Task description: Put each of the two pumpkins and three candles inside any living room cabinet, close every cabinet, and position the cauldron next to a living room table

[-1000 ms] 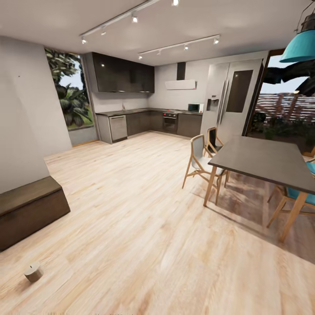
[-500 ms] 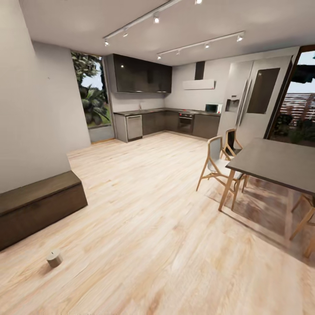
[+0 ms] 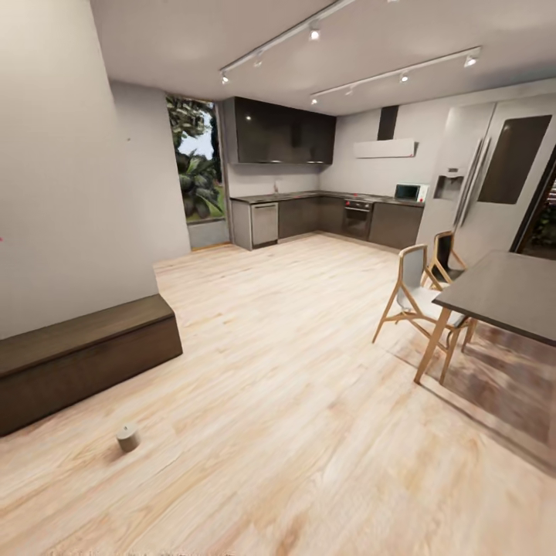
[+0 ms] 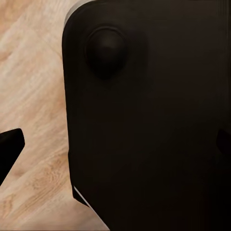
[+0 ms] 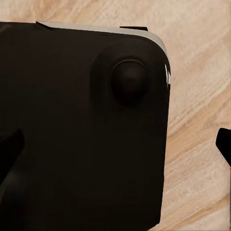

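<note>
One candle point(image 3: 127, 437) stands upright on the wooden floor point(image 3: 293, 432), near the front of the long dark cabinet point(image 3: 85, 363) against the left wall, with a clear gap of floor between them. The cabinet front looks shut, though its far left end is cut off by the frame edge, so a drawer there could be ajar. The main risk from here is the rolling base clipping or tipping the candle on approach, since it sits low and small and could roll away. The dining table point(image 3: 502, 297) and chair point(image 3: 417, 301) crowd the right side and could catch an arm on a wide turn. In both wrist views a dark robot body panel point(image 4: 149, 120) blocks most of the floor, and I cannot tell whether either hand is open or closed.
</note>
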Motion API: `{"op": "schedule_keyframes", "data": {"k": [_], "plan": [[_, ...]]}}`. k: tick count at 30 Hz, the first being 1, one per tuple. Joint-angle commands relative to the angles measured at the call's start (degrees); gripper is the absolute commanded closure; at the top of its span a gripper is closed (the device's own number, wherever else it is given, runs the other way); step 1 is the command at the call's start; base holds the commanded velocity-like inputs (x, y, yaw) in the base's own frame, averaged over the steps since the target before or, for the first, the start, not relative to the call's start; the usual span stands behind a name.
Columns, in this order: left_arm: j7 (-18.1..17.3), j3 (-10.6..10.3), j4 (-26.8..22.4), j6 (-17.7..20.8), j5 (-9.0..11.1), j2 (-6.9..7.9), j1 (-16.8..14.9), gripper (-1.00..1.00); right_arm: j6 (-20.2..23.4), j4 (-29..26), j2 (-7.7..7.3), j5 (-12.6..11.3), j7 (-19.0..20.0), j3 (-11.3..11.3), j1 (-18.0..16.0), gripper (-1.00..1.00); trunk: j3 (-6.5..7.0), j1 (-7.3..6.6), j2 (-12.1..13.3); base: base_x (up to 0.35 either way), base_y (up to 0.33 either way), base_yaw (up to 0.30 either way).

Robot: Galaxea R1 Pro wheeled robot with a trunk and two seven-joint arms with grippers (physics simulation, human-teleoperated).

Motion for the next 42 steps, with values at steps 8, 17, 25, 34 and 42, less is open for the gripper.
{"op": "schedule_keyframes", "data": {"k": [8,17,25,34,42], "plan": [[-0.33,-0.12,-0.11,-0.34,-0.26,-1.06,0.01,-1.00,-0.19,0.05,0.00,0.04,0.02,0.04,-0.03,-1.00,-0.04,0.00,-0.02,0.055,-0.021,0.243],[-0.34,0.00,-0.69,-5.78,-0.37,-1.78,0.01,-1.00,-0.19,0.05,0.00,0.04,0.02,0.05,-0.03,-1.00,-0.04,0.00,-0.02,0.274,-0.140,0.244],[-0.34,0.13,-0.65,-8.81,-0.01,-1.77,0.01,-1.00,-0.19,0.05,0.06,0.04,0.02,0.05,-0.03,-1.00,-0.04,0.00,-0.02,0.292,-0.157,0.244],[-0.34,0.07,-0.64,-9.86,-0.07,-1.76,0.02,-1.00,-0.19,0.06,0.17,0.04,0.02,0.05,-0.03,-1.00,-0.04,0.00,-0.02,0.288,-0.186,0.244],[-0.34,0.05,-0.64,-9.99,-0.08,-1.78,0.06,-1.00,-0.19,0.05,0.18,0.04,0.02,0.05,-0.03,-1.00,-0.04,0.00,-0.02,0.276,-0.220,0.244]]}}
